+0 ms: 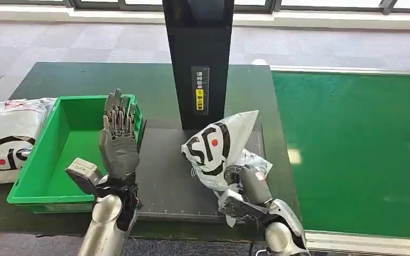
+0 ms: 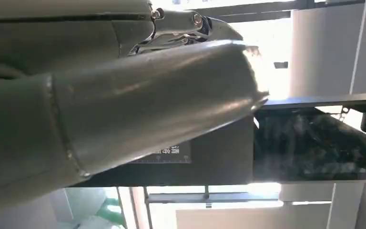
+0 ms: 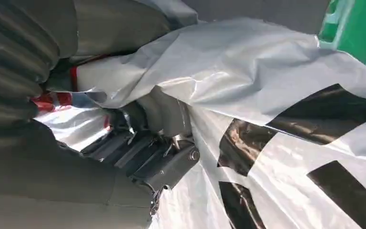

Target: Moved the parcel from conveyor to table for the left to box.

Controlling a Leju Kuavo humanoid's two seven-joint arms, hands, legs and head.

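The right robot hand (image 1: pixel 248 184) grips a white parcel (image 1: pixel 219 146) printed with a black logo and red dot, over the dark bench (image 1: pixel 160 176). The left robot hand (image 1: pixel 118 138) stands spread beside the green box (image 1: pixel 42 176). The black post (image 1: pixel 198 53) carries an unreadable yellow label.

Both forearms are polished silver metal tubes, each carrying a small grey box-shaped camera module at the wrist. The left robot hand (image 1: pixel 119 140) has a matte grey palm and darker, segmented fingers with visible linkages. The right robot hand (image 1: pixel 252 184) shows a thick grey thumb, a ribbed grey cover and black finger links with small screws.
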